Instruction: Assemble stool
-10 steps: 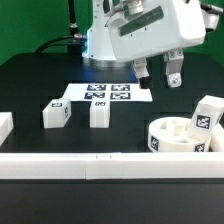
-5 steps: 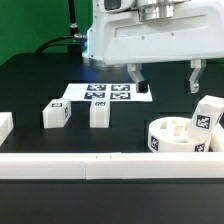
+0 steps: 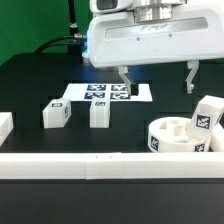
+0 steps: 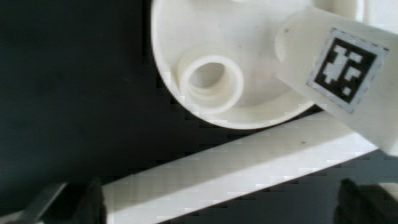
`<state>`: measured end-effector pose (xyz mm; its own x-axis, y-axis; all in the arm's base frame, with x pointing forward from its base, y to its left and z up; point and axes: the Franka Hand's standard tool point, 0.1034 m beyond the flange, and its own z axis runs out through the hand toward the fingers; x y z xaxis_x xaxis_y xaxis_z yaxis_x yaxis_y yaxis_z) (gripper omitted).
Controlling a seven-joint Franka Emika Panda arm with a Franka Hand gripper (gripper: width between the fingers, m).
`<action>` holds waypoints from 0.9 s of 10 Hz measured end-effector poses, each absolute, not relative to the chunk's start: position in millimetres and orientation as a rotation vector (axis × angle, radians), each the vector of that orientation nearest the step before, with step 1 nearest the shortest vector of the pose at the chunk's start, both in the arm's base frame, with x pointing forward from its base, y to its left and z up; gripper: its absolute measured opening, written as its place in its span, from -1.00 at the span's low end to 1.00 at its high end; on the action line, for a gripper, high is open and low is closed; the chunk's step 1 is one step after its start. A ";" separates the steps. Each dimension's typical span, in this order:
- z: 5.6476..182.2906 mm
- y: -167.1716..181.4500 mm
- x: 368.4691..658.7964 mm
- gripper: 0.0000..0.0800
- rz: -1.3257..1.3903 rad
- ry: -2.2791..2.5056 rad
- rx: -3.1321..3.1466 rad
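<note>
White plastic stool parts on a black table [image 3: 30, 85], with one arm overhead.

1. Seat [image 3: 172, 137]: round thick disc, lower right of the exterior view, lying flat just behind the border rail [image 3: 90, 163]. The wrist view shows the seat [image 4: 205, 35] with one round socket [image 4: 214, 82] open to the camera.
2. Tagged leg block [image 3: 206, 116]: tilted, at the seat's rim on the exterior view's right. In the wrist view this block [image 4: 338, 65] overlaps the seat's edge, tag facing the camera.
3. Two leg blocks, left of centre in the exterior view: one [image 3: 56, 114] and another [image 3: 100, 113], upright, near each other but apart, well clear of the seat.
4. Marker board [image 3: 108, 93]: flat, centre of the exterior view, behind those two blocks.
5. Gripper [image 3: 157, 80]: hangs above the table in the upper right of the exterior view, jaws spread fully apart, fingers [image 3: 124, 80] pointing down. Nothing sits between them and they touch no part. The wrist view has both fingertips [image 4: 71, 200] at the frame's edge, with the border rail [image 4: 231, 165] and seat beneath.
</note>
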<state>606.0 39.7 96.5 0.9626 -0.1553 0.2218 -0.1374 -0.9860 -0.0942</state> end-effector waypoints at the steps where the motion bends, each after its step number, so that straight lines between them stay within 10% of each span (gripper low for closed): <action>1: 96.3 28.1 606.4 0.62 -0.375 0.080 -3.061; 4: 88.6 -26.4 599.0 0.62 -0.404 -0.072 -3.105; 9: 84.8 -15.9 593.8 0.62 -0.320 -0.013 -3.087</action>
<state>593.8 -15.9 84.8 0.9787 0.0043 0.2054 0.0122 -0.9992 -0.0372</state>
